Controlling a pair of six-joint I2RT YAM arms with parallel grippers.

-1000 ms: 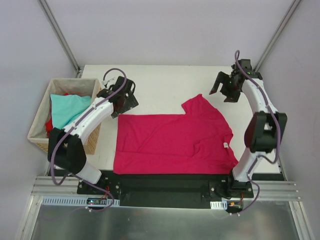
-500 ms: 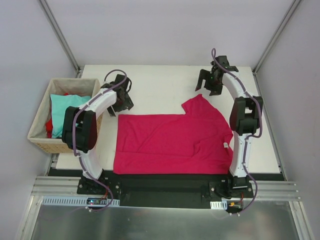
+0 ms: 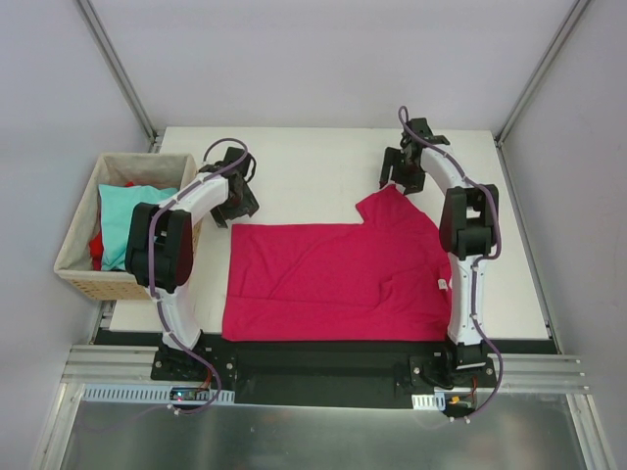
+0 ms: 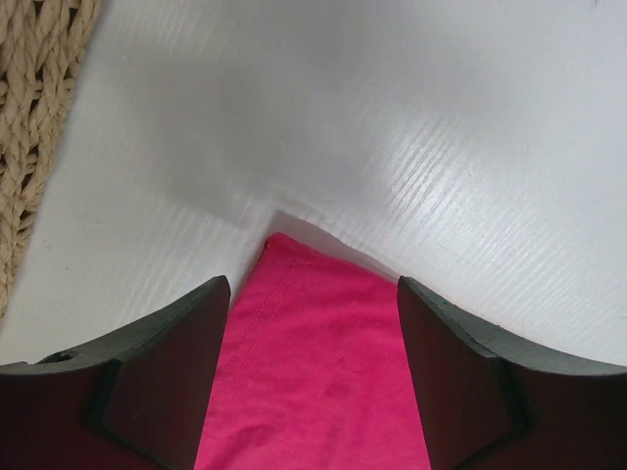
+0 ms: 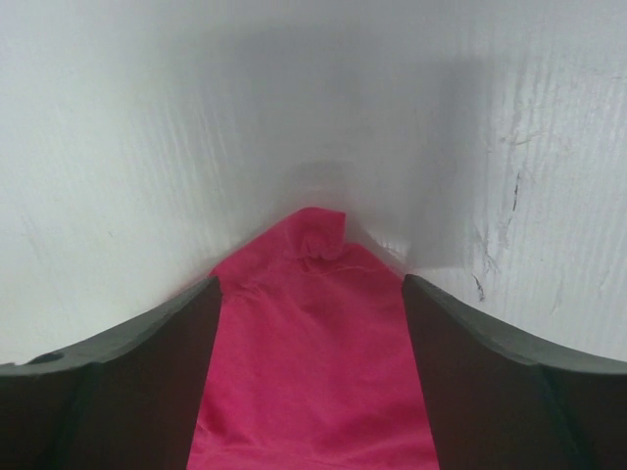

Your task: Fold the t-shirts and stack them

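**Both grippers straddle far corners; the shirt lies nearward**

The left gripper (image 4: 312,289) stands open and grips nothing. The far hem corner (image 4: 286,247) of the crimson shirt (image 3: 333,279) lies flat between its fingers. The right gripper (image 5: 309,286) is likewise open and empty, astride the sleeve tip (image 5: 319,227). From both grippers the cloth runs back toward the arm bases. Its long axis lies left to right across the table (image 3: 313,157), so each arm is nearest its own end. I judge a nearward fold calls for both pinches first. The teal shirt (image 3: 132,211) and red shirt (image 3: 95,247) sit in the basket (image 3: 76,223), left of the left arm.
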